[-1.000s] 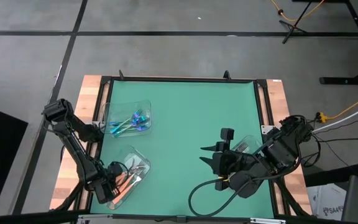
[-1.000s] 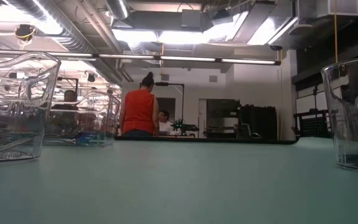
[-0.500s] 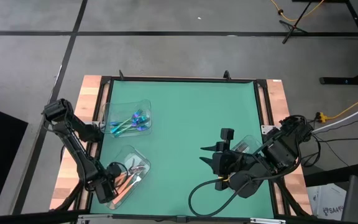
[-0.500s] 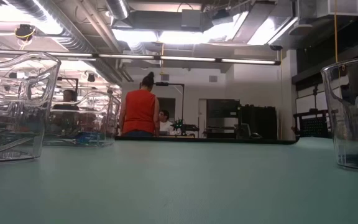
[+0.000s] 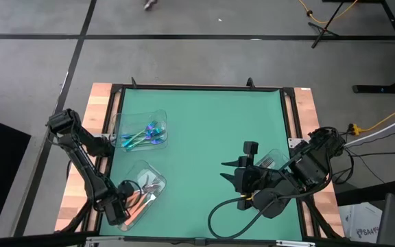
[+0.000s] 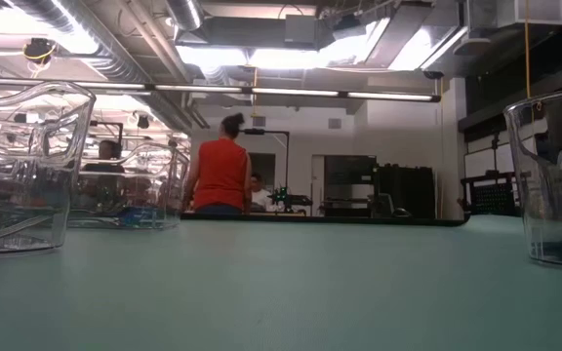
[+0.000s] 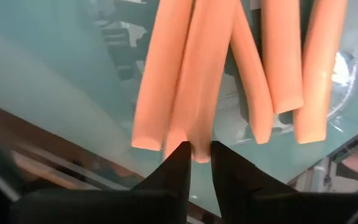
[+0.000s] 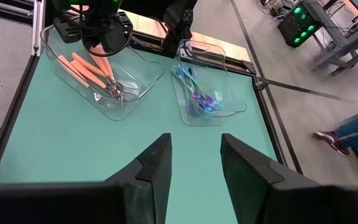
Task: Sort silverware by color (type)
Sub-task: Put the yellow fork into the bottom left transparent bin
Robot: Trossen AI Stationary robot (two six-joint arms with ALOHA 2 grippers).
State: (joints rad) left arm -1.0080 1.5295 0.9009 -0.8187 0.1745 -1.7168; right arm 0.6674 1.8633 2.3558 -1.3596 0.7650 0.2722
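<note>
Green-topped table (image 5: pixel 204 137) in a workshop | left tool (image 7: pixel 196 163) in the clear plastic rectangular tray (image 5: pixel 158 193) at the table's front-left, fingers closing around the tip of one orange-handled fork (image 7: pixel 201 74) | blue-teal forks (image 5: pixel 145 135) in the tray behind | right tool (image 8: pixel 195 155) parked front-right, fingers apart, holding nothing

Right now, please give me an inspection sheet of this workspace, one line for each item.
Surface: green table mat, bare in the middle.
Job's things: orange forks in the near-left tray; blue-teal forks in the far-left tray; a fork's tines show in the right tray.
Clutter: nothing seen.
Grippers: left gripper pinching an orange handle end; right gripper open, empty, over the mat.
Cables: black loop by the right arm.
Surroundings: person in red beyond the table.
</note>
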